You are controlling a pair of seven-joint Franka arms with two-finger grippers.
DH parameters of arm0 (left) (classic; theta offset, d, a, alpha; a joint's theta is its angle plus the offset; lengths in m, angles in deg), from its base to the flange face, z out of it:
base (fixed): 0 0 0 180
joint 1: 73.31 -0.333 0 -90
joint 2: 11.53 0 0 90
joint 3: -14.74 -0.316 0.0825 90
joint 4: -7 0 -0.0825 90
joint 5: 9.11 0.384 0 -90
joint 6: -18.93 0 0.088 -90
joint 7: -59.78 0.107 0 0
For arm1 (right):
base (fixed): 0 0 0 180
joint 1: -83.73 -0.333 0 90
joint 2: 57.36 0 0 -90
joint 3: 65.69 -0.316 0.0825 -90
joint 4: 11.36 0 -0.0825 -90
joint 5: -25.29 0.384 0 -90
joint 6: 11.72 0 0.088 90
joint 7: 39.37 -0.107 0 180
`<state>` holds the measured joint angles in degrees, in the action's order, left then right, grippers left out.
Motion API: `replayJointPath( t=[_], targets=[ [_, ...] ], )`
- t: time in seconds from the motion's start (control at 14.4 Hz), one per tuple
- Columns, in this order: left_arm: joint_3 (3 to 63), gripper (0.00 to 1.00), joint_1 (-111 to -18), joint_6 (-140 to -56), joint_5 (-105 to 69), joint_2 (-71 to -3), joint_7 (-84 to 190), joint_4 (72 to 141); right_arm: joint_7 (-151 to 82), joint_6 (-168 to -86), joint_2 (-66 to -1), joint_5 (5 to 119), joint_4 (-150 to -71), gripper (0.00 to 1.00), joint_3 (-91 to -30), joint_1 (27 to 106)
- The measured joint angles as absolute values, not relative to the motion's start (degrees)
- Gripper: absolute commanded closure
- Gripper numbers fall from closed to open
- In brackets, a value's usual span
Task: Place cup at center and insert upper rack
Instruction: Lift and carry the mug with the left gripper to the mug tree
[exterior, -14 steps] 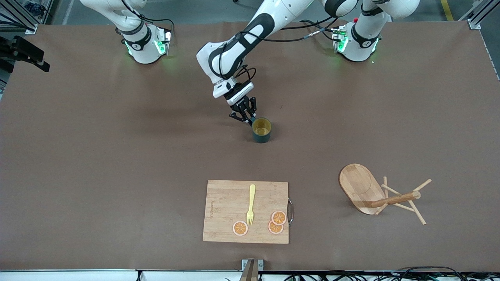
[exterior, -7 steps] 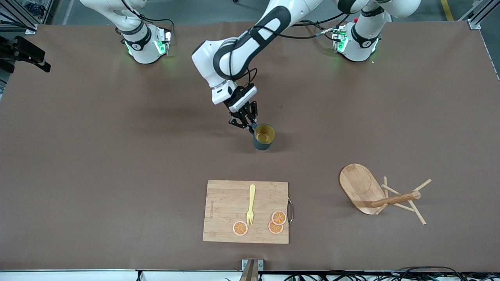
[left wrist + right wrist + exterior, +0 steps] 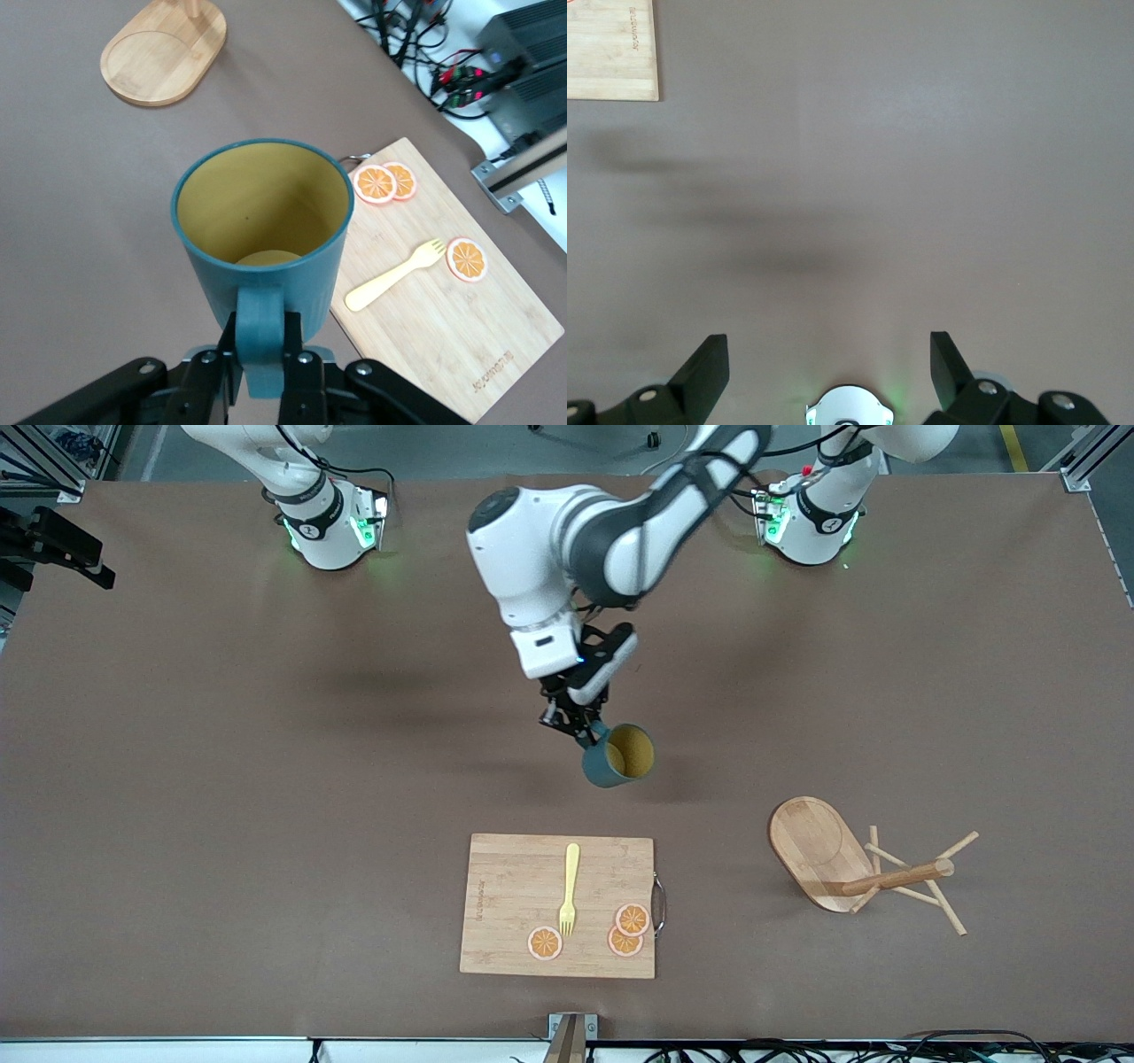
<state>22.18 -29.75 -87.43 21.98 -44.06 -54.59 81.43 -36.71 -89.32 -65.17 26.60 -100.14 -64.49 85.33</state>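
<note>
The dark teal cup with a mustard-yellow inside hangs tilted in the air over the middle of the table. My left gripper is shut on its handle; the left wrist view shows the cup with my left gripper clamped on the handle. The wooden mug-tree rack stands upright on the table toward the left arm's end, its oval base also in the left wrist view. My right gripper is open and empty, held high over bare table.
A rectangular bamboo cutting board lies near the front edge, nearer to the camera than the cup. On it are a yellow fork and three orange slices. The board's corner shows in the right wrist view.
My left gripper has lifted the cup off the table, tilted it, and carried it toward the front camera and the left arm's end. The right arm has not moved.
</note>
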Motion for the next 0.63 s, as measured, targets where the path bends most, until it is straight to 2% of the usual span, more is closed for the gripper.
replayJointPath(
  t=[0.63],
  targets=[
    [22.2, 0.99, -48.6, -90.8, 0.6, -38.8, -33.4, 81.4, -36.7, -89.3, -65.2, 26.6, -100.1, 0.0, -64.5, 85.3]
  ],
)
